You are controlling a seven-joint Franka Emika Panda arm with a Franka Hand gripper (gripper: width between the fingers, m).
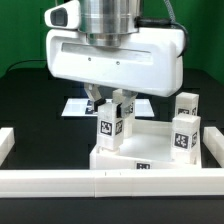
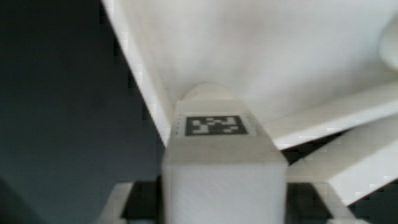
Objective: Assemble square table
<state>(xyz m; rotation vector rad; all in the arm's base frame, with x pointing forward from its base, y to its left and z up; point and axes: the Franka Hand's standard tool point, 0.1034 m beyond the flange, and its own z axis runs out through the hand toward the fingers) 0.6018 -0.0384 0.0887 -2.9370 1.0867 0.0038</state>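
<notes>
The white square table panel [image 1: 150, 155] lies flat near the front rail, and it fills part of the background of the wrist view [image 2: 267, 60]. My gripper [image 1: 110, 108] is shut on a white tag-marked leg post [image 1: 110, 127] and holds it upright over the panel's corner on the exterior view's left. In the wrist view the post [image 2: 222, 150] runs between my fingers [image 2: 143, 200], its tag facing the camera. Whether its lower end is seated in the socket is hidden. Two more leg posts [image 1: 184, 135] [image 1: 187, 103] stand upright on the panel's side at the exterior view's right.
Long white border rails run along the front [image 1: 100, 183], the exterior view's left [image 1: 6, 145] and right [image 1: 214, 150]. The marker board [image 1: 74, 106] lies flat behind the panel, partly hidden by my gripper.
</notes>
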